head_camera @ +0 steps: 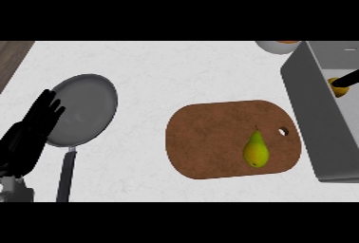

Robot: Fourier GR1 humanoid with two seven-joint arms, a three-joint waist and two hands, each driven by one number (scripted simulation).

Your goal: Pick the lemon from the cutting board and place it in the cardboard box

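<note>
A small yellow lemon (339, 91) shows inside the grey box (312, 102) at the right edge, partly hidden. Just above it, touching or nearly touching it, a short black part of my right hand (348, 79) comes in from the right border; the rest of that hand is out of view. The brown cutting board (210, 140) lies left of the box and holds only a green-yellow pear (257, 151). My left hand (32, 130) rests open at the far left, fingers up, over the rim of a pan.
A grey frying pan (84, 109) lies at the left, its dark handle (66, 175) pointing toward me. A white bowl's rim (277, 46) peeks in at the top right. Wooden flooring shows past the counter's top left corner.
</note>
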